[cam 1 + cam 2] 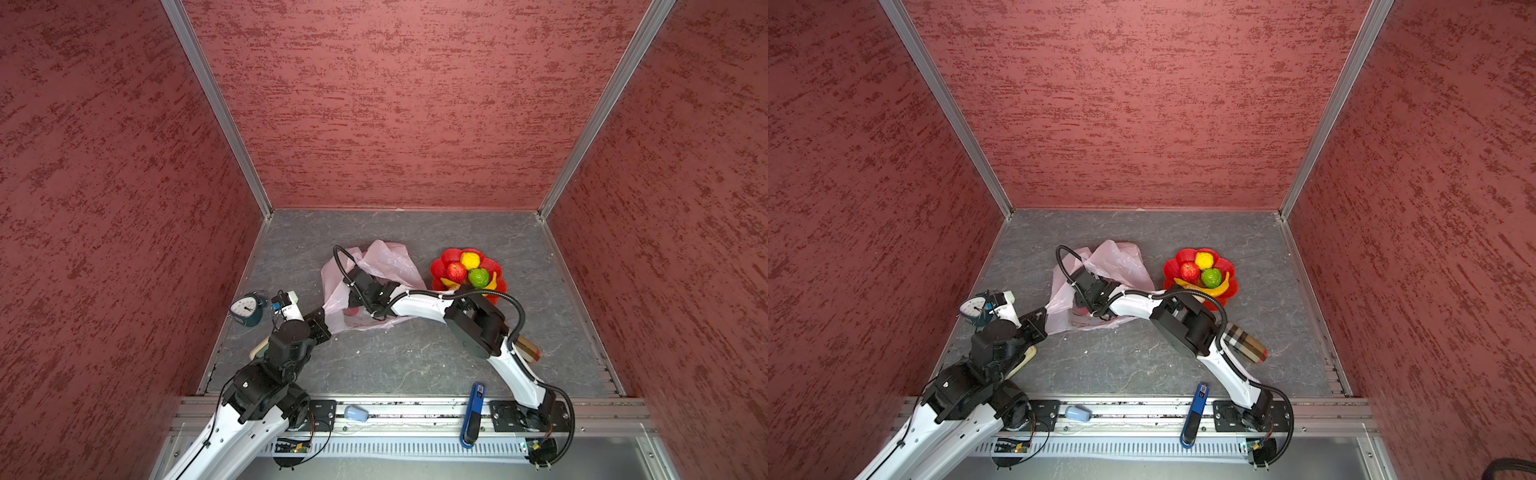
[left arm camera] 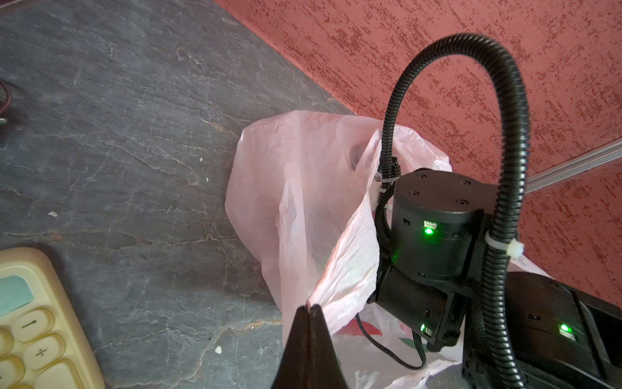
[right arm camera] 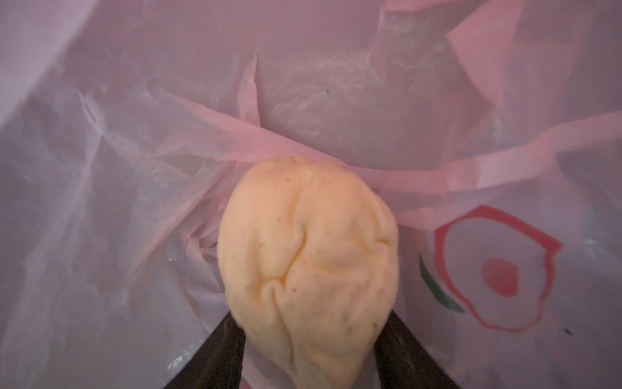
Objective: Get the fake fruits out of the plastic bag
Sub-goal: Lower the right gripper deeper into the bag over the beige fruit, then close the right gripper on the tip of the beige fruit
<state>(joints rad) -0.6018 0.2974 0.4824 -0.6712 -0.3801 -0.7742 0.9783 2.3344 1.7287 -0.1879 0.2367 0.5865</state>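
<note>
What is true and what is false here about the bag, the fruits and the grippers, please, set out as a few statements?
1. The left gripper pinches an edge of the plastic bag. True.
2. The red dish is empty. False: it holds a red apple, a yellow round fruit, a green round fruit and a banana.
3. A beige lumpy fruit lies inside the bag, between the jaws of the right gripper. True.
4. The clock stands right of the dish. False: it stands left of the bag.
</note>
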